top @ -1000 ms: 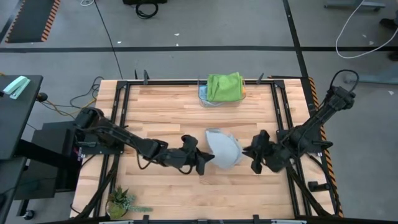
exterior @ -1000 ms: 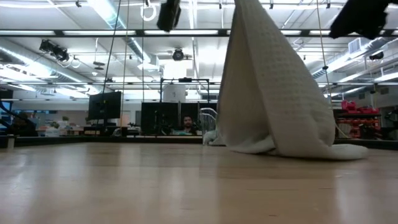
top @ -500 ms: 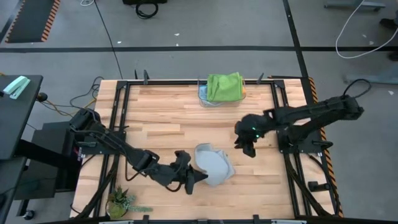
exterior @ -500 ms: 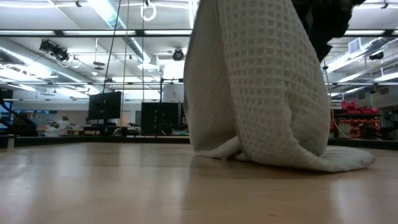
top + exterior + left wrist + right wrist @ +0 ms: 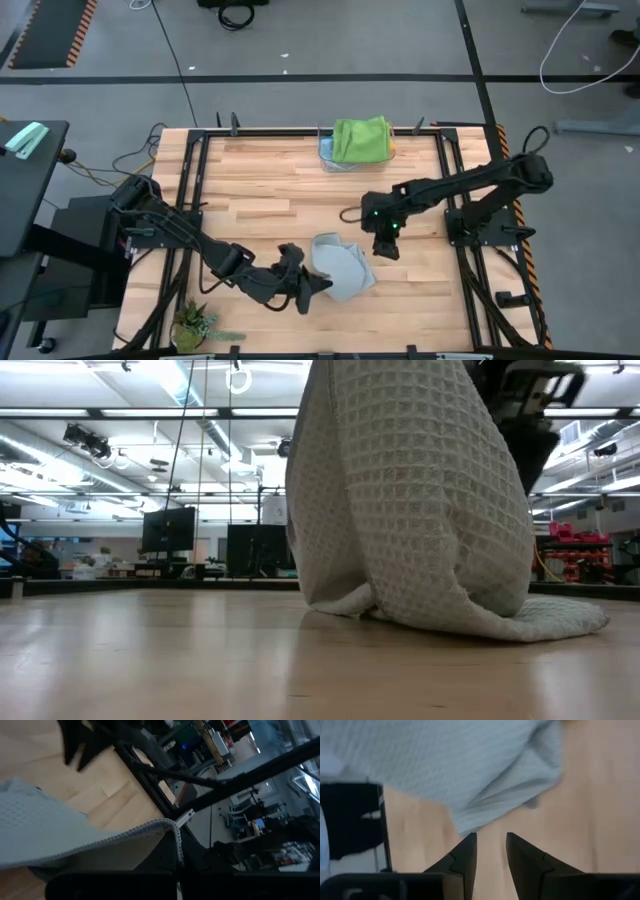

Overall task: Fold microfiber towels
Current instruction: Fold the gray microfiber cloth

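Grey towel (image 5: pixel 338 268) sits bunched near the table's (image 5: pixel 260 190) front edge, a corner pinched in the left gripper (image 5: pixel 312 286); the right gripper (image 5: pixel 386 246) hovers just beside it, holding nothing. A green towel (image 5: pixel 361 139) tops a pile at the far edge. Low view: waffle-weave cloth hangs in a cone, base on wood, top cropped. Right wrist view: fingers (image 5: pixel 465 855) slightly apart above bare wood.

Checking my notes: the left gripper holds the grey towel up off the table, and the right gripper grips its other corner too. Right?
Not quite. The left gripper does hold the grey towel, but the right gripper grips nothing: in the right wrist view its fingers stand apart over bare wood, short of the cloth. The high view shows it beside the towel.
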`<state>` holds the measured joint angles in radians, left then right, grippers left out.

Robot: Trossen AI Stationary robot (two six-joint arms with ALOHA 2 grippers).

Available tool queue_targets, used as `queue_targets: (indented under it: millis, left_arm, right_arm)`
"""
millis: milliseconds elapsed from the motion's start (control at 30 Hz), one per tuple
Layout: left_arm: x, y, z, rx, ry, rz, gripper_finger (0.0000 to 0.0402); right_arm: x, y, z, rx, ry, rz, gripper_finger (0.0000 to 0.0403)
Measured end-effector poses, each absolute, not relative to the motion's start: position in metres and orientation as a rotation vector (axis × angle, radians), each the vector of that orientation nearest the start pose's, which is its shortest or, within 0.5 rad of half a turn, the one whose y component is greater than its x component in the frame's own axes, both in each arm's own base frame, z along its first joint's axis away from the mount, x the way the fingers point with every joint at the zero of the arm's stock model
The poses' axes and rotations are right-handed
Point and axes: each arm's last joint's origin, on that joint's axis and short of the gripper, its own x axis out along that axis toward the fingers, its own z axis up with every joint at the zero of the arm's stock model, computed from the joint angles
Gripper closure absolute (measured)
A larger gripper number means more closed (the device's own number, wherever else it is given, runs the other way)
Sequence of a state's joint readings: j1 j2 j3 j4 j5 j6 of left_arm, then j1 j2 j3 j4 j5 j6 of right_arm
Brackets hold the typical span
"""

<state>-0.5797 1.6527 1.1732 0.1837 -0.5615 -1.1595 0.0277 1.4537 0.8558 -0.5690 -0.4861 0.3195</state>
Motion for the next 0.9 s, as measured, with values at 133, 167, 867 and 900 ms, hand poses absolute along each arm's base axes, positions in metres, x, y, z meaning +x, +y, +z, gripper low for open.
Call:
queue_targets:
  millis: [133,167,867,900]
  left_arm:
    - [0.326,-0.186,0.28,-0.992,0.194,0.171,0.0397]
    - [0.327,-0.184,0.28,-0.991,0.19,0.179,0.0397]
    - [0.36,-0.112,0.285,-0.892,0.096,0.292,0.0397]
    - [0.361,-0.109,0.285,-0.88,0.091,0.296,0.0397]
  right_arm:
    - [0.254,0.043,0.205,0.449,1.172,0.17,0.0296]
    - [0.25,0.049,0.212,0.428,1.135,0.118,0.0298]
    - [0.247,0.158,0.259,0.431,0.722,0.08,0.033]
    - [0.251,0.161,0.26,0.413,0.716,0.09,0.0333]
